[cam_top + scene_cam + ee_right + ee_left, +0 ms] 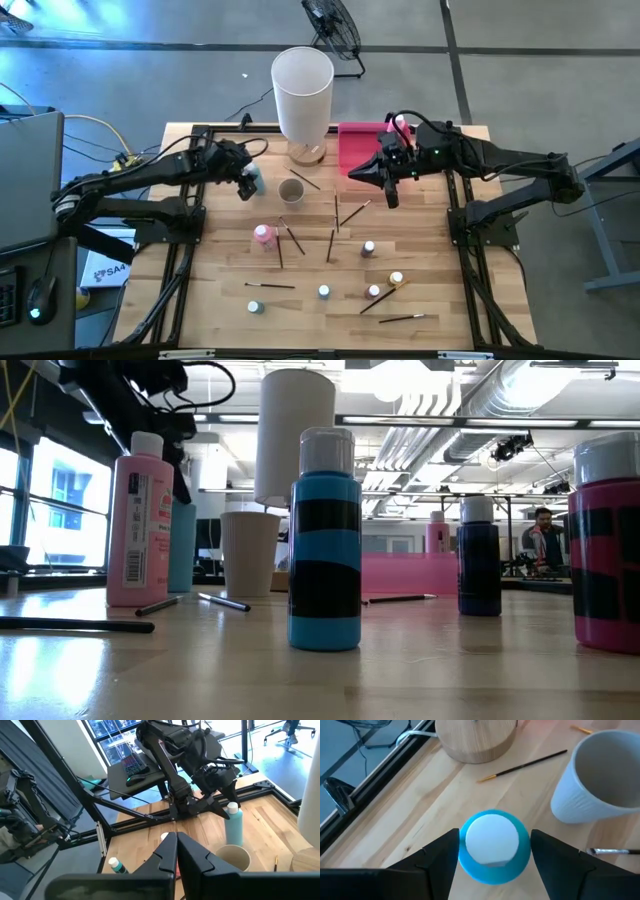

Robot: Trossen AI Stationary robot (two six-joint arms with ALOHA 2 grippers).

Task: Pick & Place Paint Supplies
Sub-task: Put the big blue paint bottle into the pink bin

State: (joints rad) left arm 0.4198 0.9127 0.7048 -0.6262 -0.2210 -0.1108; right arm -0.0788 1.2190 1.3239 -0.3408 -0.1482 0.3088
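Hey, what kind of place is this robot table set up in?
Probably an open-plan lab or office: exposed ceiling ducts, a desk with a lit keyboard, and a floor fan beyond the wooden table.

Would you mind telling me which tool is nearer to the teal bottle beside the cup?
The left tool: its fingers flank the teal bottle. The right tool hangs shut across the table, beyond the cup.

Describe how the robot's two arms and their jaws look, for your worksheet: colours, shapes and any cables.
Both arms are black, built of slim jointed segments. The left gripper and the right gripper each end in two dark, flat, wedge-shaped jaws. Black cables loop over the right arm's wrist, where a small green light shows. Black cabling also runs along the left arm.
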